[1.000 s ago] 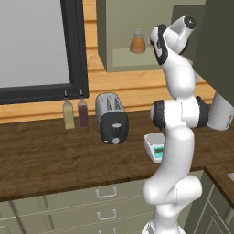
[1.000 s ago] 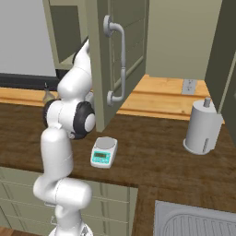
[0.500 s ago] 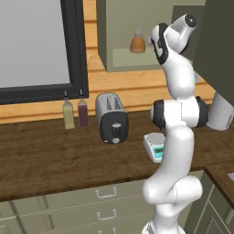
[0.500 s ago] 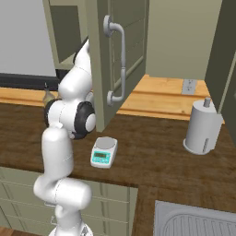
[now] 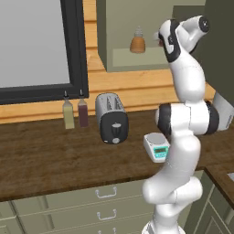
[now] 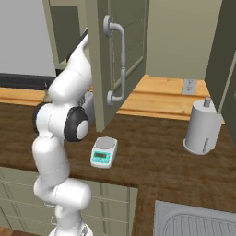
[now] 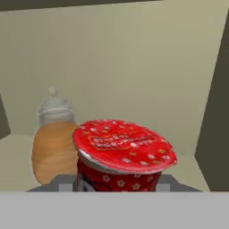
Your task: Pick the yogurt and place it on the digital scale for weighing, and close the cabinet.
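The yogurt (image 7: 123,154), a dark red cup with pale flower marks and a red foil lid, sits right in front of the hand camera between the fingers. My gripper (image 5: 162,39) is up inside the open olive-green cabinet (image 5: 114,32) at shelf height and seems shut on the cup; the cup hides its fingertips. The cabinet door (image 6: 131,50) swings wide open, its silver bar handle (image 6: 119,62) facing out. The digital scale (image 5: 156,146) rests on the dark wooden counter below the arm, with nothing on its grey plate (image 6: 105,145).
An orange-brown bottle (image 7: 53,145) with a pale cap stands on the shelf just left of the cup. A toaster (image 5: 112,119) and two small bottles (image 5: 75,113) are at the counter's back. A paper towel roll (image 6: 203,126) and sink (image 6: 198,221) lie to the right.
The hand and wrist have shifted slightly to the right and up at the cabinet shelf. Scale, toaster and cabinet door have not moved.
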### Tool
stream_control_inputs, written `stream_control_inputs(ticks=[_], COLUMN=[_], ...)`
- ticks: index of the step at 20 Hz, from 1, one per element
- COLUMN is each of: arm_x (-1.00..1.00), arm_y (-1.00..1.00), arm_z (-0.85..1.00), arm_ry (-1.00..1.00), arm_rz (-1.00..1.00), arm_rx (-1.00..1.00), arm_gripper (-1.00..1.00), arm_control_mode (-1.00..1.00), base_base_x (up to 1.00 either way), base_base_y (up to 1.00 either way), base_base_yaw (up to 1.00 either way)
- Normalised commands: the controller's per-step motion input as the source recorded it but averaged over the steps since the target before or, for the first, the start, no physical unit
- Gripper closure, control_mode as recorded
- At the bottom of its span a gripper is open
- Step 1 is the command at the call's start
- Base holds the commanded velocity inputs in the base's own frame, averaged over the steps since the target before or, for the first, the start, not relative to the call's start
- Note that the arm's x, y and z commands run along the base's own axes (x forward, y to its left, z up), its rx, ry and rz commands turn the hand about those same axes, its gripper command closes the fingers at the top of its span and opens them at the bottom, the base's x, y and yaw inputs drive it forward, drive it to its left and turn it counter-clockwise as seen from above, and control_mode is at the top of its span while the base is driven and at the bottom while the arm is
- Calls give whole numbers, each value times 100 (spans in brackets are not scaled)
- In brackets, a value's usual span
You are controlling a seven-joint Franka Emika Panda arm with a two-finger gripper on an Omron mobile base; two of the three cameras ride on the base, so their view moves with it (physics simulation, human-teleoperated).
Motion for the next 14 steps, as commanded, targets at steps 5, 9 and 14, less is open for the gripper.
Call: stream_control_inputs(ticks=[5,9,14], arm_x=[-100,-100,-100], arm_y=[39,64,73], arm_z=[0,0,0], arm_ry=[-27,-12,2], arm_rz=[17,18,12], arm_rx=[-3,-8,-18], arm_gripper=[100,100,100], arm_control_mode=[-100,-100,-100], base_base_x=[0,0,0], base_base_y=[0,0,0], base_base_yaw=[0,0,0])
